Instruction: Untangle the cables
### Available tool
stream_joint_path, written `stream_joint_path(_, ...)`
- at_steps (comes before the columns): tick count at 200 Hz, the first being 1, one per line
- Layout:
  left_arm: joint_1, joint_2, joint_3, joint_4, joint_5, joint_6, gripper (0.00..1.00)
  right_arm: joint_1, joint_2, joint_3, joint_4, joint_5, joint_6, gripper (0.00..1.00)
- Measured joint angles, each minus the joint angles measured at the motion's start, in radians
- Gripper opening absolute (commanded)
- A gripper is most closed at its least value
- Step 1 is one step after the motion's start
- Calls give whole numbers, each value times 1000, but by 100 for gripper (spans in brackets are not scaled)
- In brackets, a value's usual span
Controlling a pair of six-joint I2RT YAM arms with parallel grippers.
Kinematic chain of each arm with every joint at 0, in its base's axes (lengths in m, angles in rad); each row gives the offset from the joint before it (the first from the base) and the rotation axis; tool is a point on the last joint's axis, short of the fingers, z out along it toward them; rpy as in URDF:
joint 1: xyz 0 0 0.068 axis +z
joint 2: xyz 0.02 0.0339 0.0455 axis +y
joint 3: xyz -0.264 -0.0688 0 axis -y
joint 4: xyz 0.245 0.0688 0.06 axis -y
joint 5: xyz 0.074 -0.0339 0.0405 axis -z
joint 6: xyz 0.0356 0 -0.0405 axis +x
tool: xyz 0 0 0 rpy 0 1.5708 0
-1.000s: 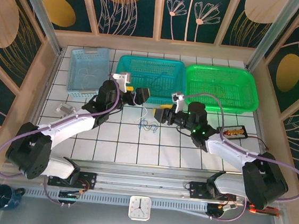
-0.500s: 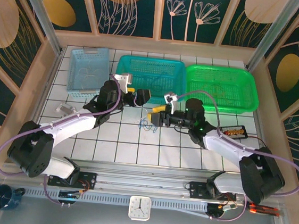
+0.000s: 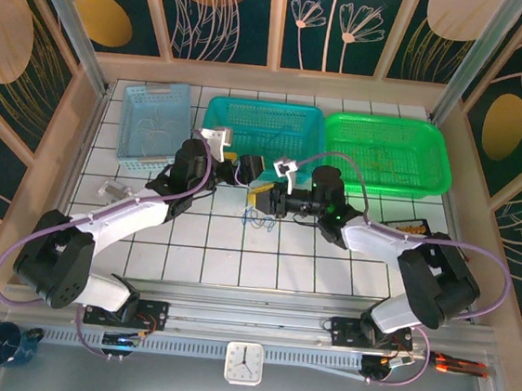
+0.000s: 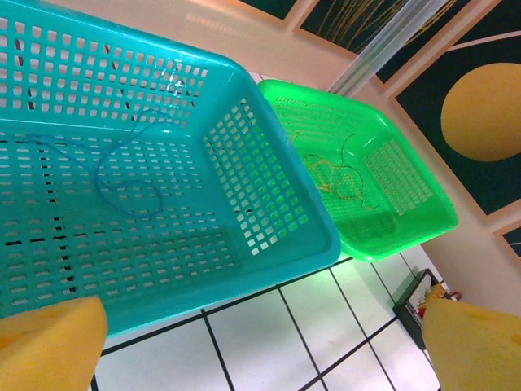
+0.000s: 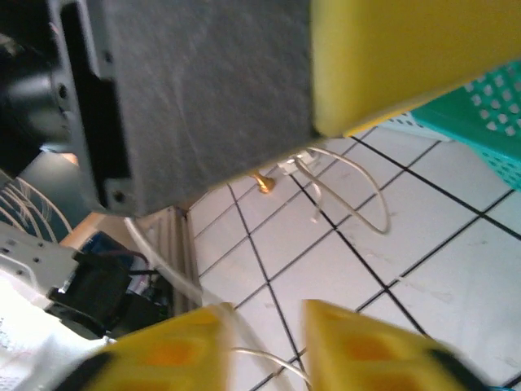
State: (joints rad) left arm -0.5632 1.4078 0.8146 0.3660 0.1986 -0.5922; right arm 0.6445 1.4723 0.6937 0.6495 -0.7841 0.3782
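The cables [image 3: 257,217] lie as a small blue and whitish knot on the white tiles, in front of the teal basket [image 3: 214,125]. My right gripper [image 3: 263,199] hovers high above the table, just behind the knot in the top view. In the right wrist view its yellow fingers [image 5: 383,350] stand apart, and a whitish cable [image 5: 350,199] loops on the tiles and runs through the gap of the right gripper [image 5: 264,346]. My left gripper [image 3: 248,168] hangs open close beyond it, and the left gripper [image 4: 260,330] has nothing between its fingers. Its grey body and yellow finger [image 5: 407,57] loom overhead.
A blue cord [image 4: 122,175] lies inside the teal basket [image 4: 277,252]. A yellowish cord [image 4: 334,175] lies in the green basket [image 3: 438,158]. A light-blue basket [image 3: 154,124] stands at the back left. A black tray [image 3: 416,229] sits right of the arms.
My right arm has shifted slightly left, bringing its gripper closer to the left gripper. The left arm has barely moved.
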Motion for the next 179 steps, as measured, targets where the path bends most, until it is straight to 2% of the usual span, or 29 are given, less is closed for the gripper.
stream_joint_path(49,0,27,0,15,-1,-1,99,-5,-30,45,-3,-29,18,0)
stream_joint_path(121,14,47,-7,158,-21,-5,99,-71,-25,146,-77,-108,126,0)
stream_joint_path(160,-2,89,-56,93,3,58,99,-178,29,264,133,-100,286,0)
stream_joint_path(179,-3,101,-78,61,2,69,99,-192,30,281,212,-101,340,0)
